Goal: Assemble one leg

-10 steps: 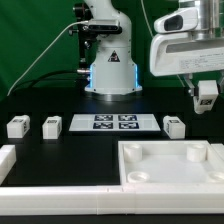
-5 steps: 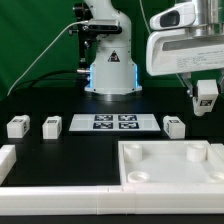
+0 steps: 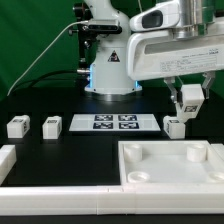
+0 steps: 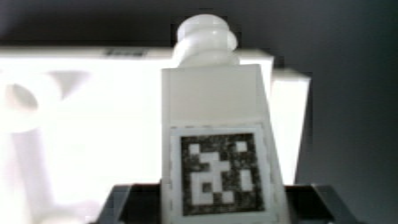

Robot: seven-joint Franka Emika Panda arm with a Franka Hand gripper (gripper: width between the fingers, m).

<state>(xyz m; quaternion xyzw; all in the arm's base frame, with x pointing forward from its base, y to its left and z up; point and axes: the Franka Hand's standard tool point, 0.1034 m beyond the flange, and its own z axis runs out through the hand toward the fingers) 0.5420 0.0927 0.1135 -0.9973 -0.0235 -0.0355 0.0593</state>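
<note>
Carried toward the left of the frame and a little lower than a second ago: the white robot arm's two-finger gripper, now in the upper right of the exterior view. Across the lower right, a large white square plastic panel with a raised rim, lying flat, round recesses showing near its corners. At centre, the thin flat white marker board. In the same row, small white chunky plastic loose legs with black-and-white tags: two at mid left, a third loose leg at mid right, just under the claw. Pinched between the claw's fingers, clear of the table, a fourth such block, the held leg. In the wrist view, tag face toward the camera, rounded peg at the end away from the fingers, white panel behind. Step in hand, apparently: carrying the held leg toward the panel. Next, probably: lining the peg up over a corner recess, then lowering straight.
</note>
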